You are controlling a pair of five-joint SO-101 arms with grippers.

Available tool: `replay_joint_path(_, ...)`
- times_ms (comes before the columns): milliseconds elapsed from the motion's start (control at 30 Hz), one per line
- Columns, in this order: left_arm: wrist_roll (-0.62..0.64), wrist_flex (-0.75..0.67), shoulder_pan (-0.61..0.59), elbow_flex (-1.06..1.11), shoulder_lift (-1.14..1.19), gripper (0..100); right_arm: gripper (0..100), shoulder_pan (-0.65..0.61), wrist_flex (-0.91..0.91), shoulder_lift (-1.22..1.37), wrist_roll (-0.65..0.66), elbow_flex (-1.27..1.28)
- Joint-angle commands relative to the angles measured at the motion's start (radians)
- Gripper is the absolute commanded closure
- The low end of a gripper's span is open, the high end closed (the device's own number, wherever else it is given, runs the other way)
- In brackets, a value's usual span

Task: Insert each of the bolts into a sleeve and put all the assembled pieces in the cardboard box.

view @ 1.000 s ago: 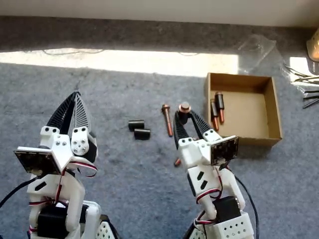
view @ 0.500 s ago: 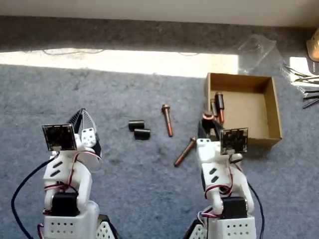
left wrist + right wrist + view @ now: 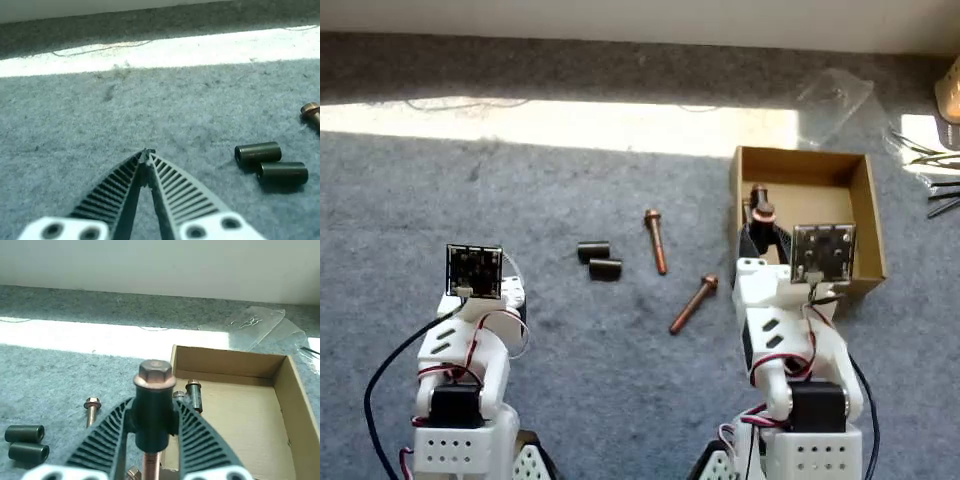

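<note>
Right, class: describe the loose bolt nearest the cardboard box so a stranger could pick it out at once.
Find the cardboard box on the grey carpet. Just off its near left corner lies a copper bolt. Unlike the other loose bolt, it lies slanted, head pointing toward the box.

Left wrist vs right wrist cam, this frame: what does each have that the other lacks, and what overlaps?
Left wrist, not right wrist: the left gripper, shut on nothing above the carpet.
Right wrist, not left wrist: the right gripper shut on a sleeved bolt, the box with a sleeved piece inside, and a plastic bag beyond it.
Both: the two loose sleeves lying side by side, the bolt next to them, and the sunlit strip.
</note>
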Motion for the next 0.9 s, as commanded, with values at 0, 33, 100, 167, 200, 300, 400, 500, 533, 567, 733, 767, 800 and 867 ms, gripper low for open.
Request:
replay_joint_path(0, -0.012, 0.034, -0.008, 0.024, -0.016, 99, 99.4, 0.068, -0.002, 0.225, 0.012, -0.202)
replay_joint_path(33, -0.012, 0.041, -0.008, 0.024, -0.016, 99, 99.4, 0.096, -0.002, 0.288, 0.012, -0.243)
replay_joint_path(100, -0.012, 0.057, -0.008, 0.024, -0.016, 99, 99.4, 0.145, -0.002, 0.414, 0.014, -0.326)
replay_joint_path(167, -0.012, 0.064, -0.008, 0.024, -0.016, 99, 99.4, 0.179, -0.002, 0.536, 0.014, -0.398)
replay_joint_path(200, -0.012, 0.064, -0.008, 0.024, -0.016, 99, 99.4, 0.191, -0.002, 0.595, 0.014, -0.43)
replay_joint_path(300, -0.012, 0.064, -0.008, 0.024, -0.016, 99, 99.4, 0.2, -0.002, 0.776, 0.091, -0.519)
replay_joint_path(400, -0.012, 0.066, -0.008, 0.024, -0.015, 99, 99.4, 0.203, -0.002, 0.949, 0.146, -0.601)
replay_joint_path(500, -0.012, 0.066, -0.008, 0.024, -0.015, 99, 99.4, 0.203, -0.002, 1.113, 0.152, -0.682)
replay_joint_path(533, -0.012, 0.066, -0.008, 0.024, -0.015, 99, 99.4, 0.203, -0.002, 1.165, 0.152, -0.707)
replay_joint_path(567, -0.012, 0.066, -0.008, 0.024, -0.015, 99, 99.4, 0.203, -0.002, 1.219, 0.152, -0.733)
replay_joint_path(733, -0.012, 0.066, -0.01, 0.024, -0.013, 99, 99.4, 0.203, -0.001, 1.463, 0.152, -0.872)
replay_joint_path(767, -0.012, 0.066, -0.01, 0.024, -0.013, 99, 99.4, 0.203, 0.001, 1.504, 0.152, -0.901)
replay_joint_path(800, -0.012, 0.066, -0.01, 0.024, -0.013, 99, 99.4, 0.203, 0.001, 1.544, 0.152, -0.929)
replay_joint_path(867, -0.012, 0.066, -0.01, 0.024, -0.013, 99, 99.3, 0.203, 0.004, 1.615, 0.152, -0.981)
